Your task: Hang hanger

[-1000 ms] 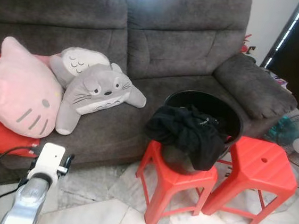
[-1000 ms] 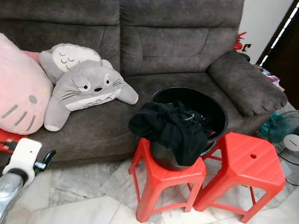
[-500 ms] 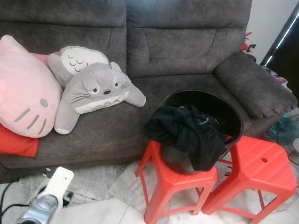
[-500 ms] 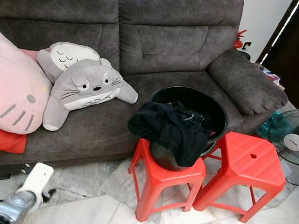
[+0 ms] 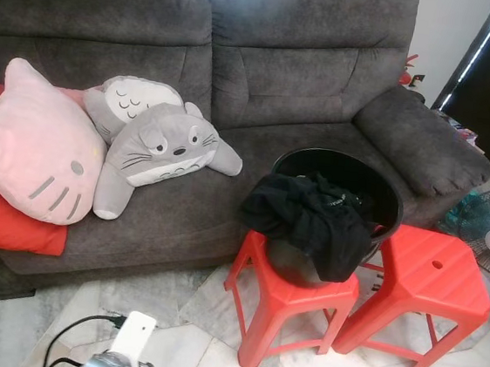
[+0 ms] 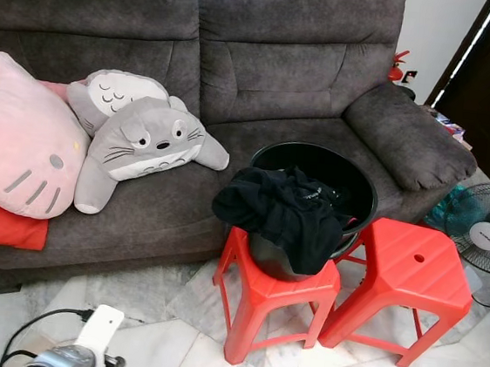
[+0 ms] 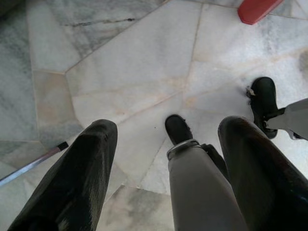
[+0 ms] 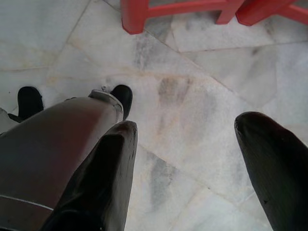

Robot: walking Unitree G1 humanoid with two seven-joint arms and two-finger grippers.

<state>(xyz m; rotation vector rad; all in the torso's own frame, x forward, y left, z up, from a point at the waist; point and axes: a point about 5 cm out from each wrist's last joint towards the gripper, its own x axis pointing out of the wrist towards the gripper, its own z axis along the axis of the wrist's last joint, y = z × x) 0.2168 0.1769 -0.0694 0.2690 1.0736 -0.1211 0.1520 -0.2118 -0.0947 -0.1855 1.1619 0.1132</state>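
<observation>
On the nearer red stool (image 5: pixel 299 290), close to the sofa's (image 5: pixel 238 78) front edge, stands a black tub (image 5: pixel 375 193) with dark clothes (image 5: pixel 311 219) spilling over its rim toward the robot. A second red stool (image 5: pixel 431 286) stands just beside it on the robot's right, its top bare. On the sofa seat lie a grey plush (image 5: pixel 165 149), a second grey plush (image 5: pixel 126 101) behind it, and a pink cat cushion (image 5: pixel 33 152) at the left end over a red cushion (image 5: pixel 3 228). A fan (image 5: pixel 489 240) stands by the sofa's right arm.

The left gripper (image 7: pixel 163 168) hangs low over the marble floor (image 7: pixel 120 72), fingers apart and holding nothing. The right gripper (image 8: pixel 187 173) also points at the floor with its fingers spread wide and empty. I cannot make out a hanger anywhere.
</observation>
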